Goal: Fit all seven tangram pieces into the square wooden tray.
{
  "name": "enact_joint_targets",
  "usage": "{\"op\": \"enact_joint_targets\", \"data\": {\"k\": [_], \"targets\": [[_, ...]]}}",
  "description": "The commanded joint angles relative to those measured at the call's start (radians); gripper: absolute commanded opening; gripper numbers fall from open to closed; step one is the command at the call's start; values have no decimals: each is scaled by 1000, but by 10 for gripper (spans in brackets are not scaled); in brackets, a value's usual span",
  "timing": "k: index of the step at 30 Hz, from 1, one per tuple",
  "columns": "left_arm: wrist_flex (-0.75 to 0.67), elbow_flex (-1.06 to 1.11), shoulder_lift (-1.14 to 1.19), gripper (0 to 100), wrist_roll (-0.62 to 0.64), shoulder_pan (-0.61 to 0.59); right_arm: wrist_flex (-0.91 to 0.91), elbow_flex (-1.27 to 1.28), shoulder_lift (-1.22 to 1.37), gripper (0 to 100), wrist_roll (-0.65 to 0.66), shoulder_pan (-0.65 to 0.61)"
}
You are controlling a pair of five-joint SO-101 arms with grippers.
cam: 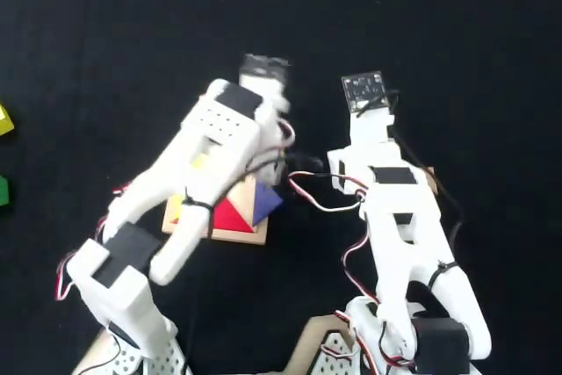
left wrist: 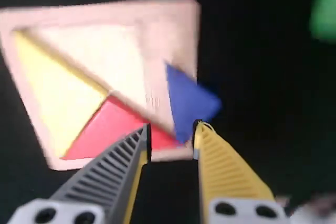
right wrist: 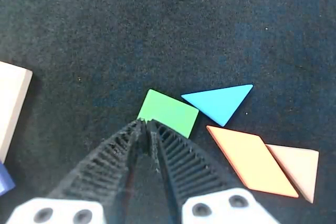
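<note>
Left wrist view: my left gripper (left wrist: pixel 170 127) gapes at the tray (left wrist: pixel 105 10) rim by the blue triangle (left wrist: pixel 189 100), likely light, stiff; I'd pinch its edges. Right gripper (right wrist: pixel 146 125) closed, empty.

Readable text, numbers, signs: none | wooden tray (left wrist: pixel 105 6): bare rim, no mark | green square (right wrist: pixel 168 113), cyan triangle (right wrist: pixel 218 100), orange parallelogram (right wrist: pixel 249 161): plain faces | dark circuit board (cam: pixel 364 87), far centre: any print too small to read

Black-covered table (cam: pixel 492 59): wooden tray (cam: pixel 239 235) toward 8 o'clock of centre; yellow block (cam: pixel 4 118) and green block (cam: pixel 3 189) at 9 o'clock edge. Loose cluster: green square (right wrist: pixel 168 113), cyan triangle (right wrist: pixel 220 101), orange parallelogram (right wrist: pixel 251 160), pale triangle (right wrist: pixel 300 170).
</note>
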Motion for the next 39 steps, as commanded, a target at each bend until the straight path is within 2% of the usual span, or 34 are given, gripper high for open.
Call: {"op": "enact_joint_targets", "data": {"k": [1,8,12,16,27,39], "targets": [[40,35,-38,152,-342,99,-21,-4,-50,11,8,21],[-80,131,34,152,-373,213,-21,-4,-48,11,8,21],[-135,131,94,152,-376,214,-21,-4,-45,11,8,21],[-133,101,135,152,-430,194,-21,-4,-45,11,8,21],[-187,-30,236,152,-427,53,-21,-4,-44,11,9,21],[-187,-133,242,152,-295,-56,-21,-4,-44,11,9,20]]}}
